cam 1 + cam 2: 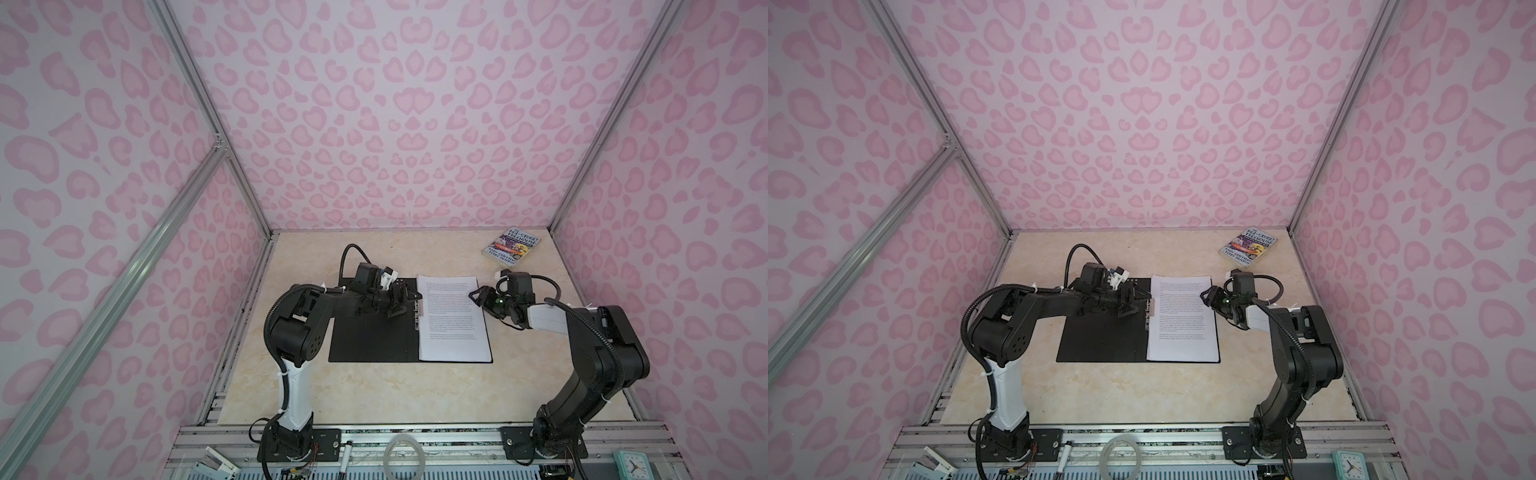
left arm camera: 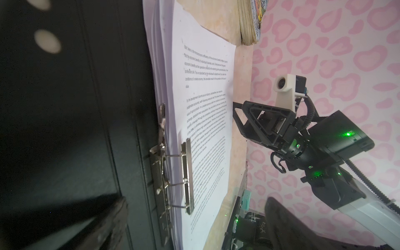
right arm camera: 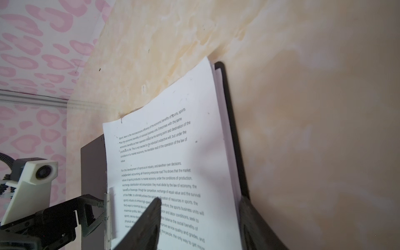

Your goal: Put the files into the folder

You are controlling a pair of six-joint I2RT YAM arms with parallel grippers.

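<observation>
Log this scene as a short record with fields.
folder: open flat on the table, black inside up
files: stacked on its right half
metal clip: at the spine, along the stack's left edge
left gripper: open, by the clip
right gripper: half open, at the stack's right edge
paperback book: far right corner

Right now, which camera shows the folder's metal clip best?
Left wrist view: the metal clip is close and sharp, bar and wires distinct. Both top views show the clip tiny; the right wrist view, edge-on.
</observation>
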